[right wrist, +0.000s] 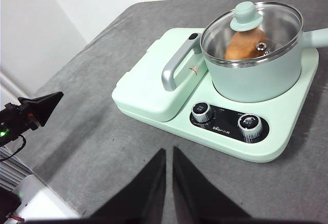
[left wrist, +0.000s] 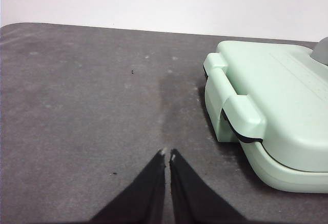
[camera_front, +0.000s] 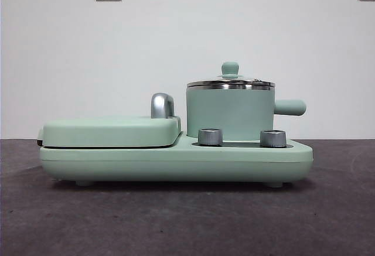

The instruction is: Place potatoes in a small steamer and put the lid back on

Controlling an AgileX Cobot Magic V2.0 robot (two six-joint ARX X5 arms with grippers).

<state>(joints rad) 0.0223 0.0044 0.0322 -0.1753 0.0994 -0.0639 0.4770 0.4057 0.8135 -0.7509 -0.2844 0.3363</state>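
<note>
The mint-green small steamer (camera_front: 230, 115) stands on the right of its green base, side handle pointing right. The lid (camera_front: 230, 82) with its green knob sits on the steamer's steel rim. In the right wrist view the steamer (right wrist: 256, 75) shows with the glass lid (right wrist: 251, 26) on it, and the tan-brown potato (right wrist: 245, 45) lies inside under the glass. My right gripper (right wrist: 169, 152) is shut and empty, held back above the table in front of the base. My left gripper (left wrist: 167, 155) is shut and empty over bare table, beside the griddle end of the appliance.
The flat green griddle (camera_front: 111, 132) with its chrome handle (camera_front: 162, 105) fills the left of the base (camera_front: 176, 162). Two steel knobs (camera_front: 210, 137) sit on the base's front. The griddle's hinge end (left wrist: 241, 111) shows in the left wrist view. Dark grey table all around.
</note>
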